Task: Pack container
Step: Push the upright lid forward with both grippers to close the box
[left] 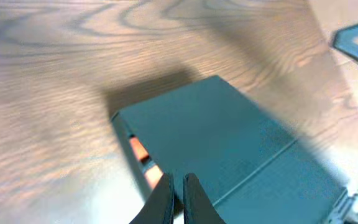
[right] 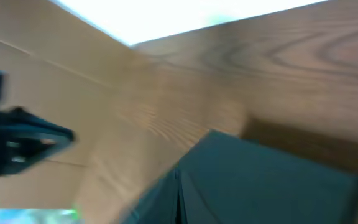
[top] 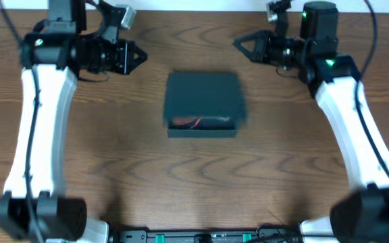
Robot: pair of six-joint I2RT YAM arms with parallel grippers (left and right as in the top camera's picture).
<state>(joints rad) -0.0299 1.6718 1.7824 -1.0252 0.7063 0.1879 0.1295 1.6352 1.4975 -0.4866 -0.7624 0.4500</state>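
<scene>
You will find the container standing alone at mid-table, the one obstacle on the table, with open wood on its near side and to its left and right. The left gripper and the right gripper hang off its far corners, apart from it, with an open gap between them above its far edge. The left arm and the right arm bound the outer flanks.

Our left arm and right arm wear smooth white shells between black joints and black bases. Thin black cables loop near the wrists, small green lights glow there, and the left gripper and right gripper are black, tapering triangles.
</scene>
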